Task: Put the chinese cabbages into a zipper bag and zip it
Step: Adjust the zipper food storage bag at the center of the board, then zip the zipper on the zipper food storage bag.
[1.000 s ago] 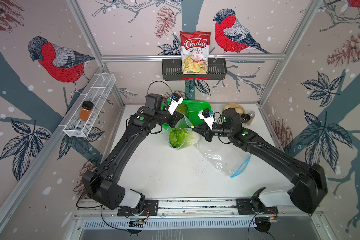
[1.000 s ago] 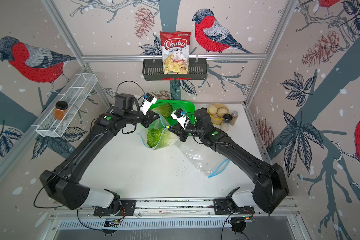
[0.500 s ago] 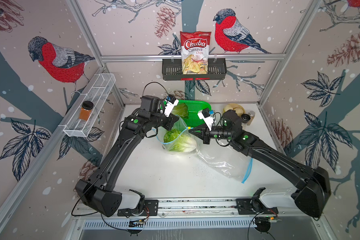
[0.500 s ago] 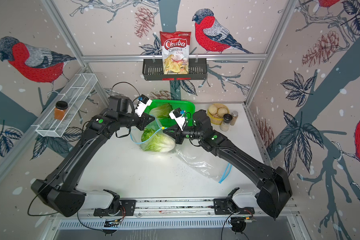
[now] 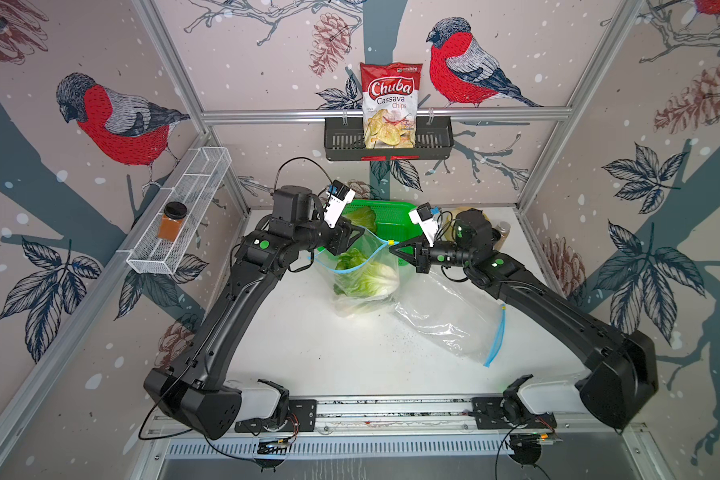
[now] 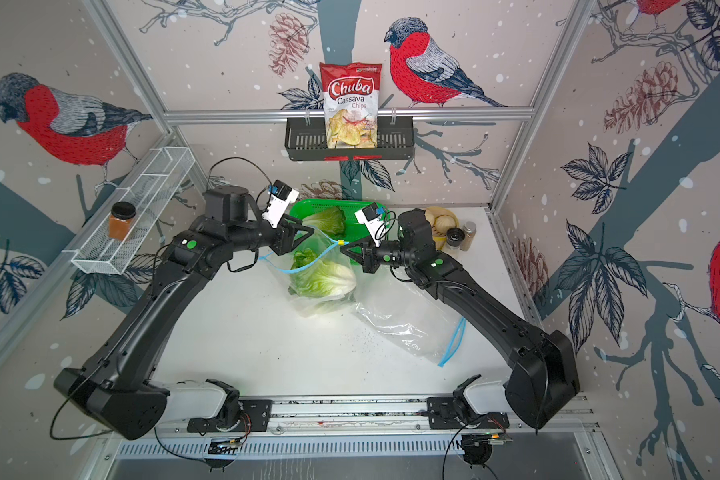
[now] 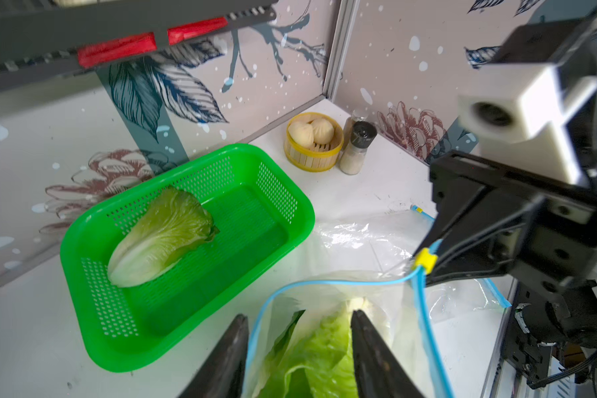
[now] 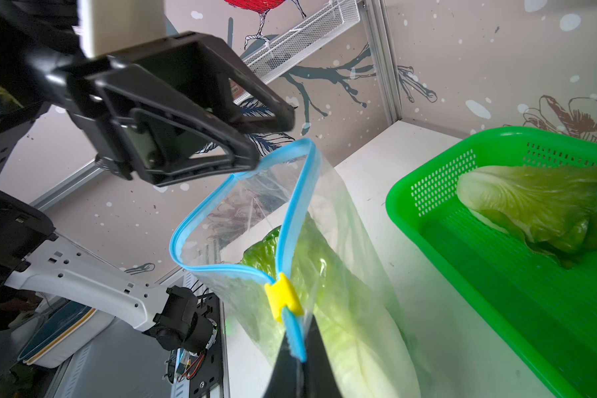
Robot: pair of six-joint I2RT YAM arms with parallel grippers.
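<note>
Pinching the zipper bag (image 8: 342, 262) at its yellow slider (image 8: 283, 296), our right fingers (image 8: 319, 375) clench; our left fingers (image 7: 228, 351) hang released.

Left arm (image 5: 225, 316) and right arm (image 5: 558, 309): glossy black links on white bases (image 5: 262, 401). A green dot (image 5: 264, 244) marks each, well behind the triangular black fingers (image 7: 373, 355); white camera blocks (image 5: 338, 202) just behind them; black cables (image 5: 302, 158).

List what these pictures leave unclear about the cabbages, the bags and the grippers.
- Cabbages in the zipper bag: their number; leaves overlap behind crinkled plastic in every view.
- Left gripper: open at the rim; whether it touches is unclear in both wrist views.
- Spare bag: its far end lies under the right arm in both top views.
</note>
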